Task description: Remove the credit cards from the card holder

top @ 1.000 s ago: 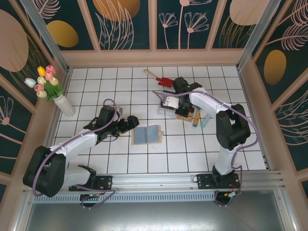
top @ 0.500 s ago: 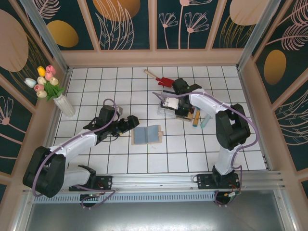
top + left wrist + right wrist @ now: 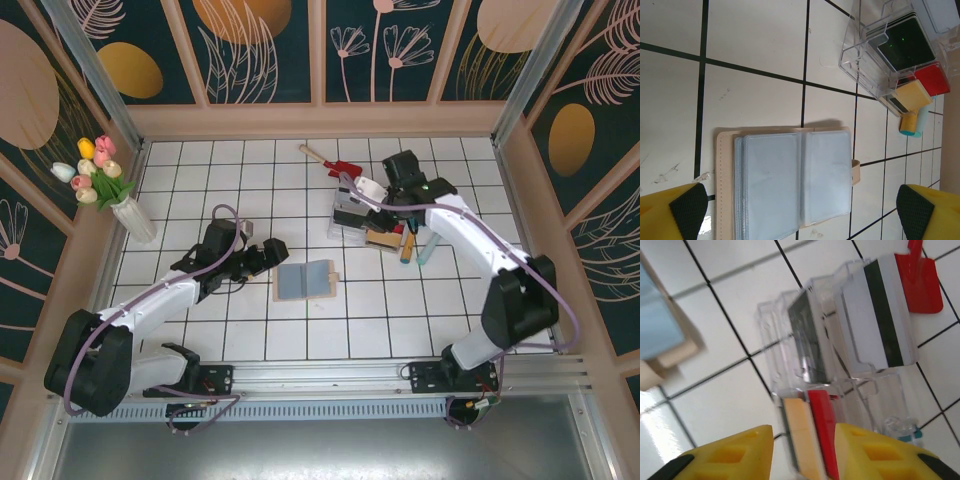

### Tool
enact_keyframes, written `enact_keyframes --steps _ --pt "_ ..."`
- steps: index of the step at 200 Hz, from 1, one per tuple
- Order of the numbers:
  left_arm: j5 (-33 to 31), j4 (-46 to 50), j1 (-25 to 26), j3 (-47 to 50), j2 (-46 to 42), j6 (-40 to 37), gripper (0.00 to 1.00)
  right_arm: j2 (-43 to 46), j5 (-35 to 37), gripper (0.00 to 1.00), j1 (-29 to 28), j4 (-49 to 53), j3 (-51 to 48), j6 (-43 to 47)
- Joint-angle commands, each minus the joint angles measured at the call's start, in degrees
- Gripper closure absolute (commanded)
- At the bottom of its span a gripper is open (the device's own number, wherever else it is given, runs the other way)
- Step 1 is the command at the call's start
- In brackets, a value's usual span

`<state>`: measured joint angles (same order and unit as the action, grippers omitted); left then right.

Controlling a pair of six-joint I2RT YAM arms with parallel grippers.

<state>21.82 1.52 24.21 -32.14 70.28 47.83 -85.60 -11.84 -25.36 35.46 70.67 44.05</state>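
Card holder lies open, pockets look empty; credit cards sit in clear tray. Left pincer wide open, right pincer half open, both empty. I judge task far from done.

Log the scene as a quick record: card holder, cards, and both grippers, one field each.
card holder: open flat on the tiles, visible sleeves look empty
credit cards: inside the clear tray
left gripper: open, over the card holder
right gripper: open, over the clear tray, holding nothing
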Motion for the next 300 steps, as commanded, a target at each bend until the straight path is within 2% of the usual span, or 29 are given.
enact_keyframes --steps 1,22,26,29,35,61,68,84,96,111,132,138,168,196,216,237,257,278,300 --pt "0.1 -0.8 -0.3 0.4 -0.5 -0.6 0.02 7.5 -13.0 0.53 0.2 -9.6 -7.2 -5.4" --pt "0.9 -3.0 -0.3 1.5 -1.5 -0.2 0.01 14.1 -18.6 0.30 0.5 -18.2 -14.0 -11.1" --pt "0.9 -3.1 -0.3 1.5 -1.6 -0.2 0.01 15.1 -19.5 0.19 0.5 -19.6 -15.0 -12.3" --pt "0.8 -3.2 -0.3 1.5 -1.6 -0.2 0.02 15.7 -20.0 0.04 0.5 -20.6 -15.8 -13.4" --pt "0.8 -3.2 -0.3 1.5 -1.6 -0.3 0.01 17.0 -20.5 0.01 0.5 -23.0 -17.5 -15.8" --pt "0.9 -3.1 -0.3 1.5 -0.9 -0.1 0.01 21.0 -16.5 0.01 0.3 -33.7 -23.6 -29.1" --pt "1.0 -3.1 -0.3 1.5 -0.6 0.1 0.01 21.9 -12.2 0.01 0.0 -37.6 -25.4 -36.0" --pt "1.1 -3.1 -0.3 1.6 -0.2 0.3 0.01 23.4 -0.5 0.01 -1.4 -41.2 -27.4 -45.7" --pt "1.0 -3.1 -0.2 1.8 -0.2 0.5 0.02 23.6 9.3 0.01 -2.1 -39.4 -26.9 -55.4" --pt "1.1 -3.2 -0.2 2.1 -0.3 0.9 0.01 21.9 13.1 0.01 -1.9 -31.6 -23.4 -63.9" --pt "1.4 -3.9 0.0 2.5 -0.2 2.0 0.01 17.5 13.2 0.01 -2.4 -23.5 -19.6 -69.9" --pt "1.5 -4.1 0.2 2.6 -0.1 2.2 0.02 16.6 13.0 0.01 -2.6 -23.8 -20.0 -71.4" --pt "1.3 -3.2 0.9 2.1 1.1 2.3 0.05 12.4 2.8 0.01 -5.4 -30.2 -23.4 -79.1" --pt "1.6 -2.0 2.2 0.8 3.3 2.4 0.13 6.8 0.1 0.01 -10.8 -32.5 -22.8 -83.6" --pt "1.0 -0.5 3.7 -0.6 5.7 2.4 0.24 3.2 -1.5 0.02 -13.2 -33.3 -22.2 -87.1" --pt "0.8 1.0 4.4 -2.3 8.6 2.0 0.39 -0.5 -1.8 0.10 -15.4 -31.3 -19.8 -88.4" --pt "0.9 2.0 4.6 -4.1 11.3 1.0 0.47 -4.0 -3.2 0.26 -16.6 -29.1 -16.8 -87.9" --pt "0.9 1.9 4.9 -5.0 12.6 0.9 0.48 -7.4 -3.9 0.39 -17.9 -26.0 -14.1 -87.6" --pt "-1.4 3.7 4.9 -5.2 12.9 0.9 0.48 -8.6 -3.0 0.38 -19.0 -25.8 -14.1 -88.5"
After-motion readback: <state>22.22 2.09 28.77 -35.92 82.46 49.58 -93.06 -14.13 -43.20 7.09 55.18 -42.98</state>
